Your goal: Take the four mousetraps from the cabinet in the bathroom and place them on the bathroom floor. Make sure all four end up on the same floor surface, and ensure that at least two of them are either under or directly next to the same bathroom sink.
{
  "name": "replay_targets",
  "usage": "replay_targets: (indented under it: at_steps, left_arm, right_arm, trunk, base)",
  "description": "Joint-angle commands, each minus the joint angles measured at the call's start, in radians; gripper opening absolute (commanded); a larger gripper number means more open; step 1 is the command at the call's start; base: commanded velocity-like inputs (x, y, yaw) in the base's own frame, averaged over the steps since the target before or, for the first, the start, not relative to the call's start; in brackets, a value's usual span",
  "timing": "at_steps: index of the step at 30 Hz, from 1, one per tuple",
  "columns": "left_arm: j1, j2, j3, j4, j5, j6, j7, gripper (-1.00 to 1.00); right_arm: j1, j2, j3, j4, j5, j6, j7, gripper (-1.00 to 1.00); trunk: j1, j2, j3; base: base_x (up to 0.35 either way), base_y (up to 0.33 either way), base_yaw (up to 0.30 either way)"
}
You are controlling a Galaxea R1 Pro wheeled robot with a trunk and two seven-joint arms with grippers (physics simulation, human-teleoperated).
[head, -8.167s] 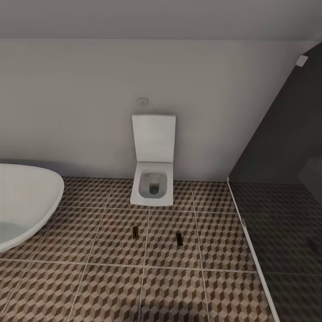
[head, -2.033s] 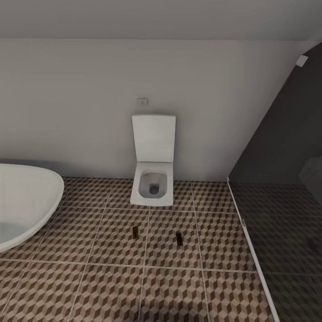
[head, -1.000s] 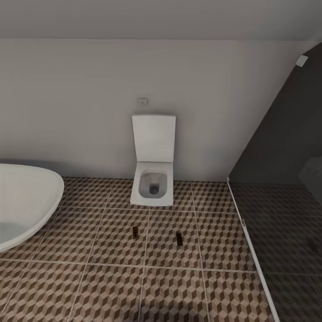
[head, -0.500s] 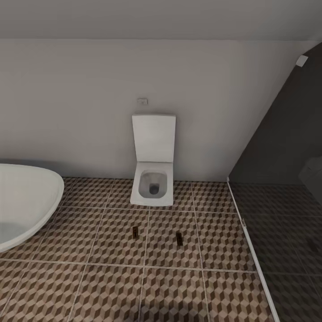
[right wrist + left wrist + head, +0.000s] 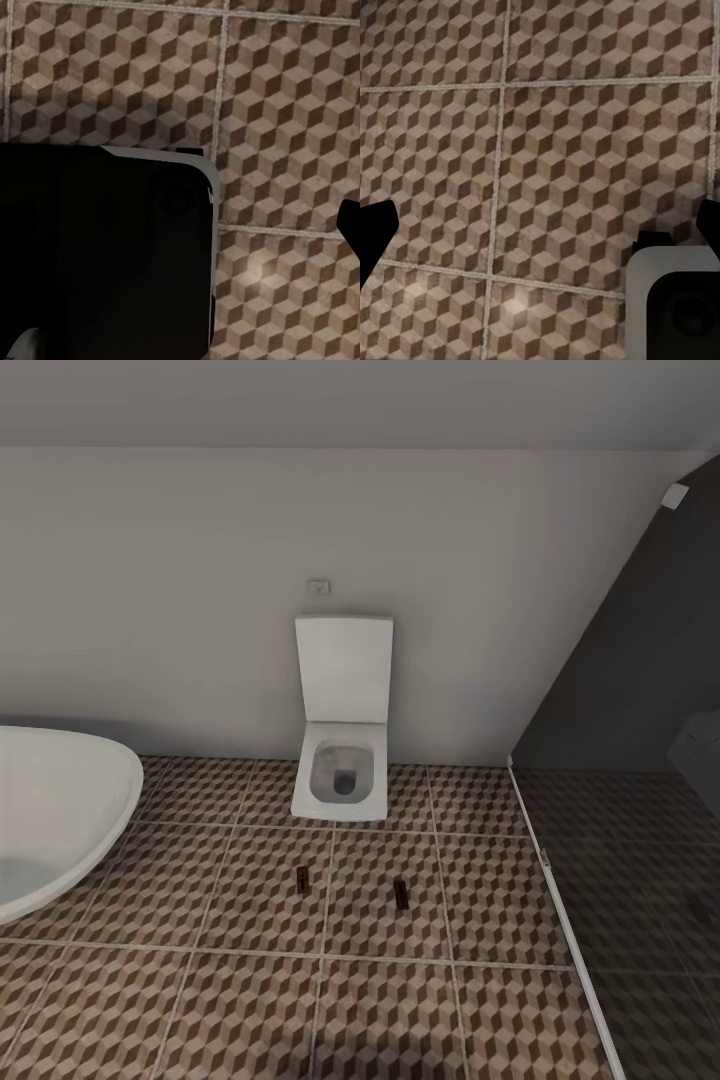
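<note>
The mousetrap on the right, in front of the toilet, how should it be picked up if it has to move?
The right mousetrap lies flat on the bathroom floor. Probably come straight down and pinch its two long edges, since it is narrow and low.

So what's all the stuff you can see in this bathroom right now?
Toilet: one, white, against the back wall, lid up.
Flush button: one, white, on the wall above the toilet.
Bathtub: one, white, at the left edge, partly cut off.
Mousetraps: two, small and dark, flat on the floor in front of the toilet, one left, one right, apart.
Bathroom floor: brown-and-beige cube-pattern tiles, light grout.
Glass partition: one, dark, at the right.
Left claw: black fingertips at the wrist picture's edges, spread wide, empty.
Right claw: one black fingertip in view; too little to tell its state.
</note>
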Motion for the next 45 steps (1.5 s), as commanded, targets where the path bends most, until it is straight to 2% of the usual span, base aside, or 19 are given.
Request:
replay_targets:
  at_steps: [1, 45]
  left_arm:
    - [-0.001, -0.001, -0.009, 0.003, 0.003, -0.004, 0.004, 1.00]
    - [-0.001, -0.001, -0.009, 0.003, 0.003, -0.004, 0.004, 1.00]
  right_arm:
    - [-0.001, 0.000, 0.003, 0.001, -0.004, -0.003, 0.004, 1.00]
    - [-0.001, 0.000, 0.003, 0.001, -0.004, -0.003, 0.004, 1.00]
  trunk:
    - [0.000, -0.002, -0.001]
    - [0.000, -0.002, -0.001]
  base:
    - [0.000, 0.000, 0.000]
    - [0.000, 0.000, 0.000]
